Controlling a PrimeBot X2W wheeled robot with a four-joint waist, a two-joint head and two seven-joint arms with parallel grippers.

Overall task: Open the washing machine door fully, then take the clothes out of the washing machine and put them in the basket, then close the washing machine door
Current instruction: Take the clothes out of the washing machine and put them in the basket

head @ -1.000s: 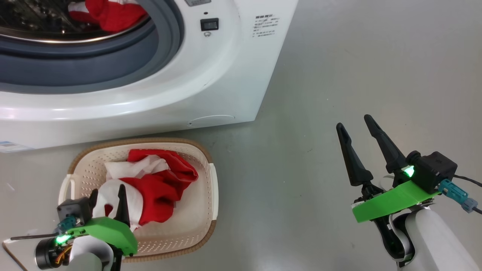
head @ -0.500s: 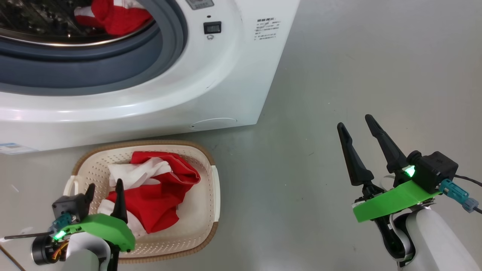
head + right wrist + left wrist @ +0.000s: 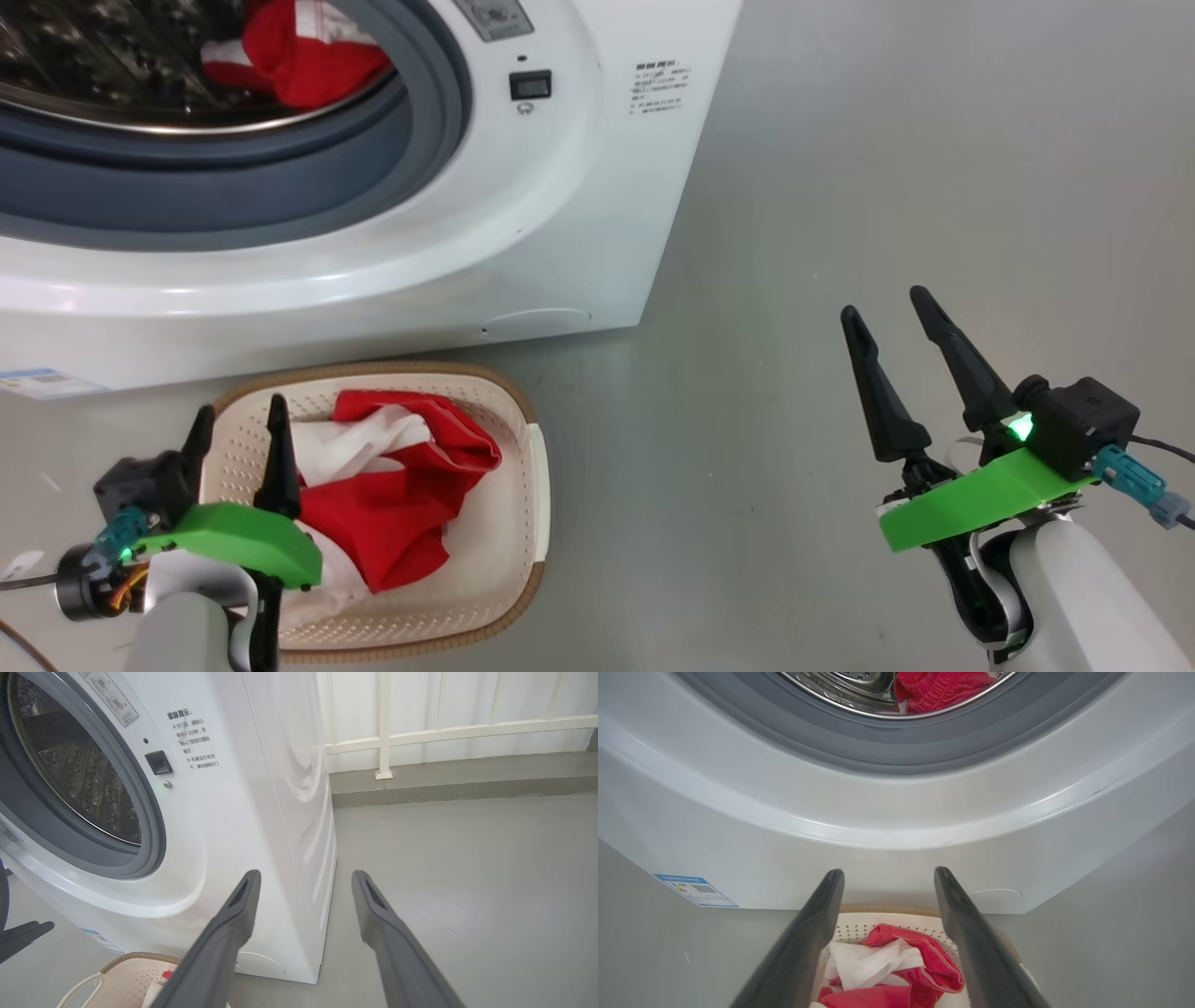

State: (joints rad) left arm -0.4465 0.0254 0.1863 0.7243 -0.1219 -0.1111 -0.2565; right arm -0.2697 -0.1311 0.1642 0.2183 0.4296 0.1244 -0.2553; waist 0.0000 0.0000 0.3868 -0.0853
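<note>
— Hanging above the cream perforated plastic basket (image 3: 509,551), is the left claw (image 3: 237,413) released?
— Yes, empty; the right claw (image 3: 883,304) too. Red-and-white fabric clothes (image 3: 401,495) lie in the basket, another red garment (image 3: 299,56) inside the white washing machine (image 3: 560,215) beyond.

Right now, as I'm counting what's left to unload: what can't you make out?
- Head view: drum cut by the top edge; count of clothes inside unclear.
- Head view: basket bottom hidden under red and white garments and the left gripper.
- Head view: printed notice on the washing machine too small to read.
</note>
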